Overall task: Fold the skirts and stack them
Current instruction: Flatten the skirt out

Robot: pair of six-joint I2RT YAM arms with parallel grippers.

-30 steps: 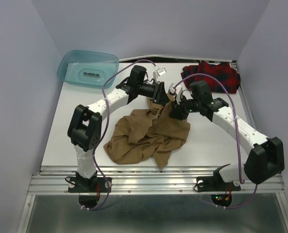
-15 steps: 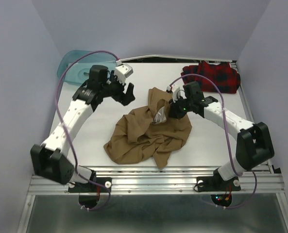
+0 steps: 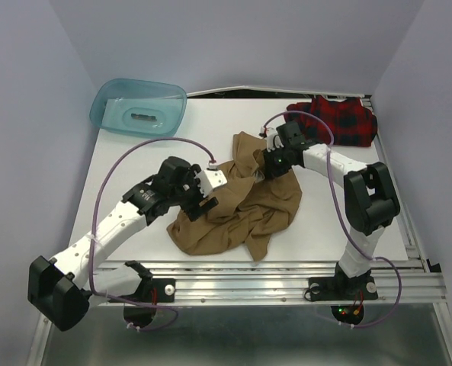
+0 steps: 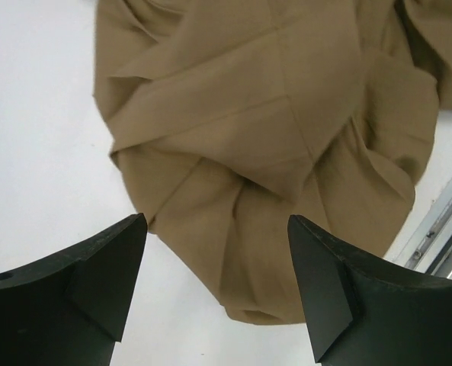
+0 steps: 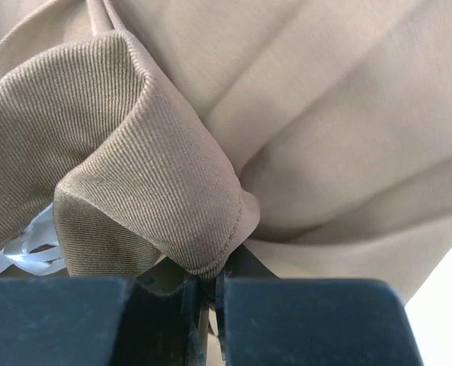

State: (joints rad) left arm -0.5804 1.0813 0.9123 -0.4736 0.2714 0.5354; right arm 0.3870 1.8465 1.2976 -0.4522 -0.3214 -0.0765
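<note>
Tan skirt [image 3: 237,206]: crumpled at the centre of the desk [image 3: 126,175], unfolded (a hemmed edge is pinched in the closed jaws of the right gripper [image 5: 206,286]). Left gripper [image 4: 218,252]: jaws spread wide, held over the skirt's near-left edge, nothing gripped. Red plaid skirt [image 3: 336,120]: heaped at the far right corner, untouched. Folding is judged barely begun; stacking not yet done.

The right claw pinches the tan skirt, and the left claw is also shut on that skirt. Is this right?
Not quite. The left claw is open over the tan skirt, holding nothing, as the left wrist view shows. The right claw does pinch that skirt.
</note>
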